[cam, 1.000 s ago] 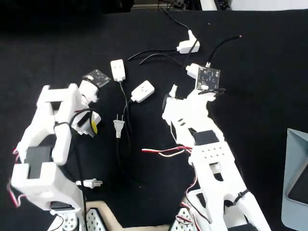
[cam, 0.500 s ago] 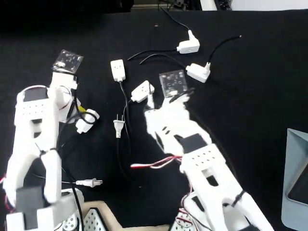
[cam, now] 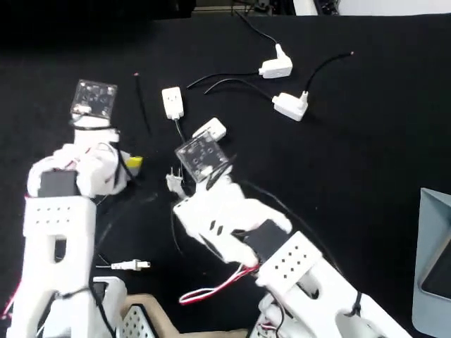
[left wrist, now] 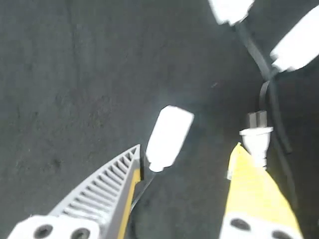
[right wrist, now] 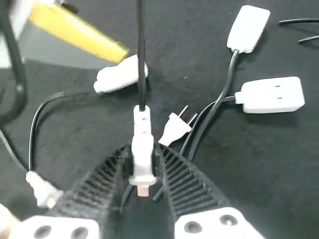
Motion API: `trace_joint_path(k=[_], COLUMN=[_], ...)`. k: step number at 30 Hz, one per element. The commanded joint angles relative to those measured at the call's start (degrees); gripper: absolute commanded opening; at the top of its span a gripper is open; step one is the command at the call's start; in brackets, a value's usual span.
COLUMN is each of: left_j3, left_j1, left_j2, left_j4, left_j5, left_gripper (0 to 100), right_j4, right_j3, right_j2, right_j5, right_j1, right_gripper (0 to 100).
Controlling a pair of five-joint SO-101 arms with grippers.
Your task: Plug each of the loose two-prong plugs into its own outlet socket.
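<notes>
My right gripper (right wrist: 143, 155) is shut on a white two-prong plug (right wrist: 142, 130), whose black cord (right wrist: 140, 50) runs away from the fingers. A second loose plug (right wrist: 174, 127) lies just beside it on the black table, seen from above as the plug (cam: 173, 183) with its prongs up. Two white outlet sockets (right wrist: 247, 27) (right wrist: 271, 94) lie beyond it. My left gripper (left wrist: 185, 149) is open, just short of a small white outlet piece (left wrist: 168, 130) lying on the table. A third plug (cam: 131, 265) lies near the front edge.
Two more white sockets (cam: 276, 67) (cam: 290, 105) with black cords lie at the back right. A grey bin (cam: 433, 260) stands at the right edge. The right arm's wrist camera board (cam: 201, 155) hangs over the table's middle, and the two arms are close together there.
The right arm has swung left across the table to the middle, carrying the plug with its cord trailing. The left arm has unfolded and its wrist has shifted back and left.
</notes>
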Motion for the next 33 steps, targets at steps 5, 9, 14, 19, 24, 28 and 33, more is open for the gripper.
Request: trace_joint_path(k=[5, 9, 14, 19, 24, 28, 33], left_j3=[4.0, 4.2, 5.5, 5.6, 6.8, 7.7, 6.6], left_j1=[10.4, 15.5, 18.0, 11.7, -1.6, -6.1, -9.2], left_j2=[-14.9, -20.6, -24.1, -23.6, -22.9, -17.1, -1.9], left_j4=[2.4, 7.4, 9.1, 8.2, 2.1, -1.6, -8.1], left_j5=[2.9, 2.5, 1.0, -0.8, -1.1, -4.6, -5.1], left_gripper=[28, 28, 28, 28, 28, 28, 28], right_j4=[-0.2, -2.8, -2.9, -2.9, -3.3, -5.8, -8.9], right_j3=[-4.2, -3.7, -3.8, -3.6, -3.4, -1.2, 1.5], right_j2=[2.7, 4.4, 5.1, 5.1, 5.4, 5.4, 5.4], right_j5=[0.4, 0.4, 0.4, 0.1, 0.0, 0.0, 0.0], right_j1=[-1.4, -1.1, -1.1, 0.7, 4.8, 4.9, 4.9], right_gripper=[1.1, 1.1, 1.1, 1.1, 1.1, 1.1, 1.1])
